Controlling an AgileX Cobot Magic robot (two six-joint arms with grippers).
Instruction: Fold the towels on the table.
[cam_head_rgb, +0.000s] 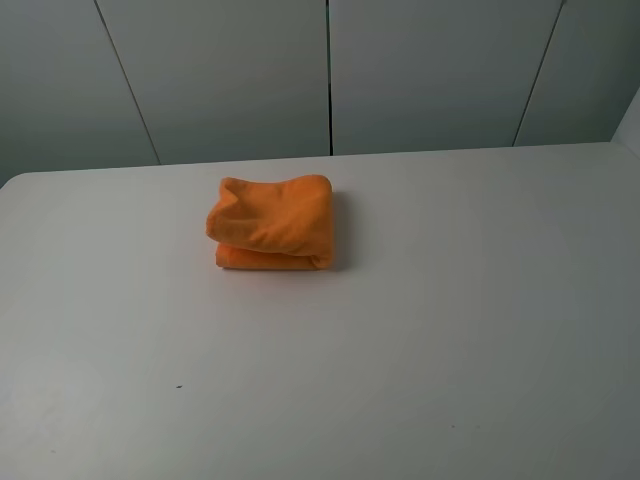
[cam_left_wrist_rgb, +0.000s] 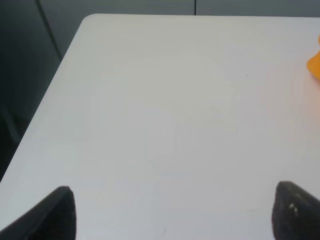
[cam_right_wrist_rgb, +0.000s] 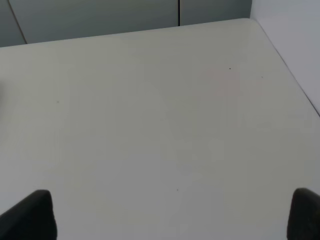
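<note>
White matte tabletop (cam_head_rgb: 450, 330) fills each view. Left claw (cam_left_wrist_rgb: 172, 212) stands wide over bare surface near a rounded corner; right claw (cam_right_wrist_rgb: 172, 215) is likewise wide, holding nothing, near the far right edge. Between them, toward the back, the towel (cam_head_rgb: 272, 222) lies folded into a soft, lumpy orange terry bundle.

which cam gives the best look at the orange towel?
Exterior high: the whole towel shows, folded into a compact bundle on the table. The left wrist view catches only an orange sliver at the frame edge. The right wrist view shows none of it.
</note>
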